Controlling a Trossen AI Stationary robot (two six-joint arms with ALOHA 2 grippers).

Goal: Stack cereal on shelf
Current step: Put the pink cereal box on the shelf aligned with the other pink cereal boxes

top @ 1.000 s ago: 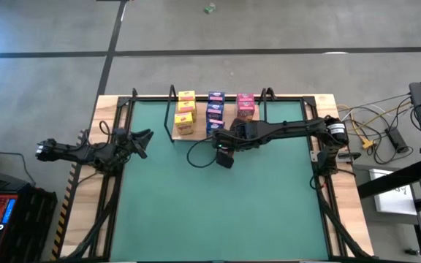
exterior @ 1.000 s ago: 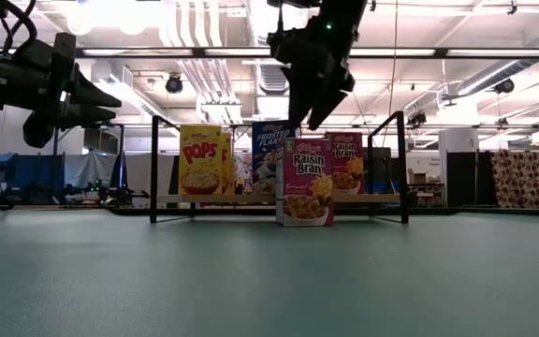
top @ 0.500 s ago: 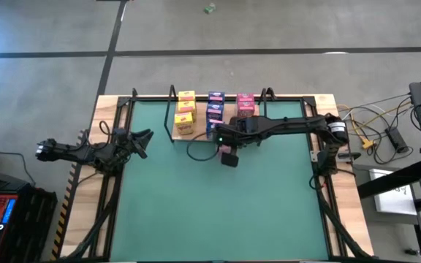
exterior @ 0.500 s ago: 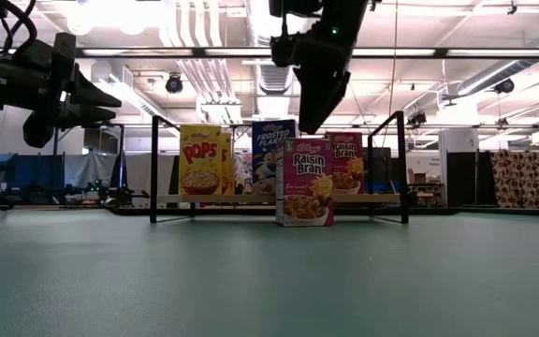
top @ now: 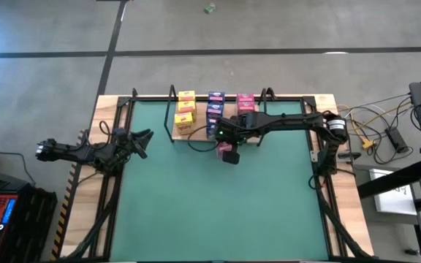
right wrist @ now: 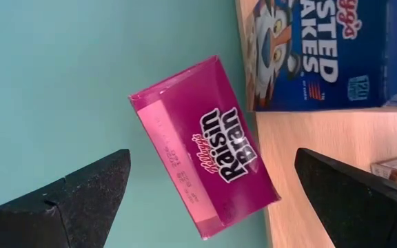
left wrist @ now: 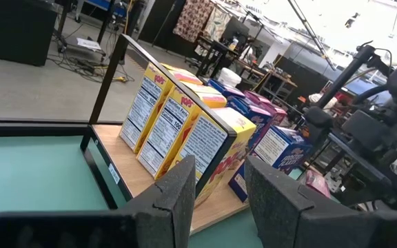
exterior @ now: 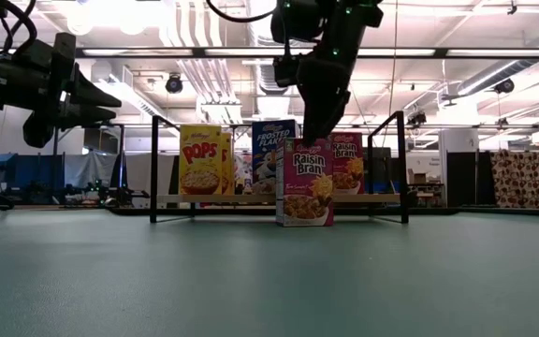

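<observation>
One pink Raisin Bran box (exterior: 306, 182) stands upright on the green mat (top: 218, 204) just in front of the shelf (top: 196, 134), long axis vertical, printed face turned away from the shelf. Right gripper (exterior: 321, 117) hovers directly above it, fingers spread wide. Behind, yellow boxes (top: 185, 113) and blue boxes (top: 215, 111) line the shelf. Left gripper (top: 142, 139) waits well left of the shelf, fingers slightly apart.

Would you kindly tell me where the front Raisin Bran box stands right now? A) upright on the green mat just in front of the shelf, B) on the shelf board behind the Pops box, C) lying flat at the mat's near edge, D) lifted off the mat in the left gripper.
A: the Raisin Bran box stands upright on the green mat, in front of the shelf, below the open right gripper.
</observation>
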